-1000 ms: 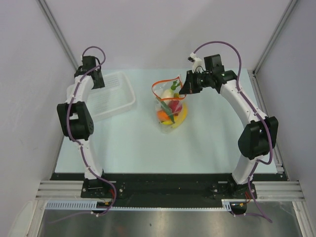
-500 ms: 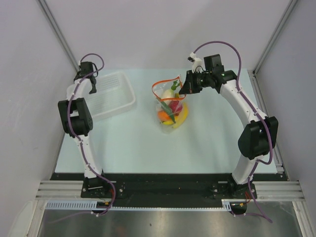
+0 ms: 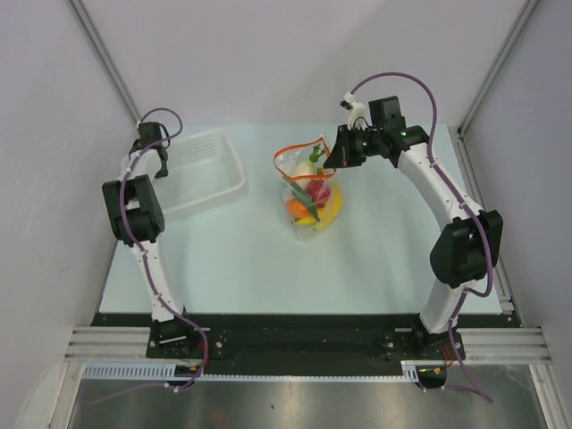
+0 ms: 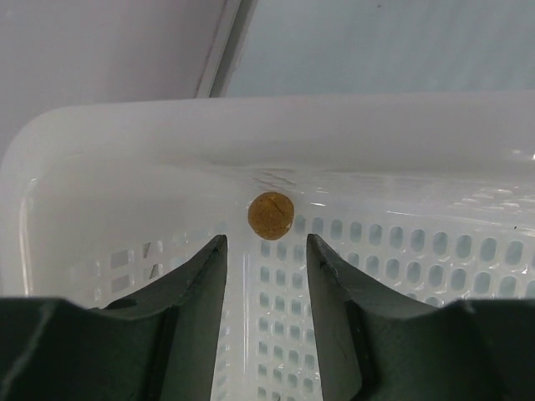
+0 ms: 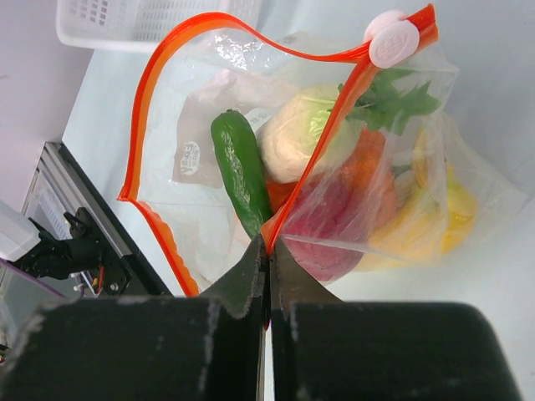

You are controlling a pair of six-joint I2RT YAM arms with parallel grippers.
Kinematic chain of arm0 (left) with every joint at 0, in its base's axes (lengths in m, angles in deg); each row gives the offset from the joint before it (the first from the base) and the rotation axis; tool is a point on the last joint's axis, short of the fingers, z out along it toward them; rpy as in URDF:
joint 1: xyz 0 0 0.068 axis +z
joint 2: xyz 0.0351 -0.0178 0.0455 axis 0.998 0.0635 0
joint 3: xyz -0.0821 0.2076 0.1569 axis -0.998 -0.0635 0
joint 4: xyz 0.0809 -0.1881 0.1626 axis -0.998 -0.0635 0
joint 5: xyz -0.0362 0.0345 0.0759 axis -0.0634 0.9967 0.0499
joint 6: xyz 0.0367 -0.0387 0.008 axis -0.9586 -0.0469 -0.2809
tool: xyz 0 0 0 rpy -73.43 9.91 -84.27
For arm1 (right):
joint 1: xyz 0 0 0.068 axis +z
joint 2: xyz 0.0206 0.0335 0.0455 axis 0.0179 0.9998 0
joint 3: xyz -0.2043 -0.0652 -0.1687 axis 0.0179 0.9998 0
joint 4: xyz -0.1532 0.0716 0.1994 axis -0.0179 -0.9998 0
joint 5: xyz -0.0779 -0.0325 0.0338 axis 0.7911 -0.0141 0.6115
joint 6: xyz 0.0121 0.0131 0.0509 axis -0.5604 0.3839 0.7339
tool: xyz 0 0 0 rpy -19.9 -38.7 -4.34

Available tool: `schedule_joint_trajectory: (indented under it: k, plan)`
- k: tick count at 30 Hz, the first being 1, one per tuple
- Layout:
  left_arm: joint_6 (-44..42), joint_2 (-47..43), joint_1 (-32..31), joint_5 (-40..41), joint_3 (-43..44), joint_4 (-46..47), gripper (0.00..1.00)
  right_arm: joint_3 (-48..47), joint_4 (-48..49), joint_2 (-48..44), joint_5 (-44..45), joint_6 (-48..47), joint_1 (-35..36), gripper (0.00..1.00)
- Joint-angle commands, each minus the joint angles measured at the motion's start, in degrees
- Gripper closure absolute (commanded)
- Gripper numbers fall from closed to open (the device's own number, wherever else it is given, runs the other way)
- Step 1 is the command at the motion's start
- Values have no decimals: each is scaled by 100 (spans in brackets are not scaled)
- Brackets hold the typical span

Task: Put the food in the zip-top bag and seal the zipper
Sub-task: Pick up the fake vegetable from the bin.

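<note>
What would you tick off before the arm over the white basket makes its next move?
Right gripper clamped on the red-orange zipper strip of the clear plastic zip-top bag: ok.
Bag mouth gaping: ok.
Left gripper jaws apart above the white perforated plastic tray: ok.
Small round orange-brown ball ahead of its finger gap: ok.
All food bagged: not ok, ball in tray.
Zipper sealed: not ok.

One printed mark shows: a small white logo on a brownish patch (image 5: pixel 191 155) inside the zip-top bag (image 5: pixel 201 219), at nine o'clock from the green pepper (image 5: pixel 238 171). Its letters are too blurred to read.
</note>
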Motion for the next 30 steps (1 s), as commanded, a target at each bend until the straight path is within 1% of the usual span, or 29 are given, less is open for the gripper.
schedule_joint_trajectory:
  k: [1, 12, 18, 23, 25, 30]
  plan:
    - [-225, 105, 23, -201, -59, 363, 52, -412, 172, 60, -5, 40, 19, 100]
    - [-251, 404, 23, -263, 187, 319, 51, -412, 154, 121, -31, 22, 11, 100]
    - [-251, 501, 23, -369, 380, 249, 55, -439, 163, 148, -40, 22, -7, 100]
    - [-199, 501, 32, -483, 442, 205, 63, -448, 189, 174, -66, 66, -7, 100]
    - [-164, 484, 41, -544, 468, 161, 69, -456, 198, 183, -58, 75, -16, 100]
    - [-76, 440, 41, -667, 459, 152, 71, -483, 207, 218, -75, 84, -7, 100]
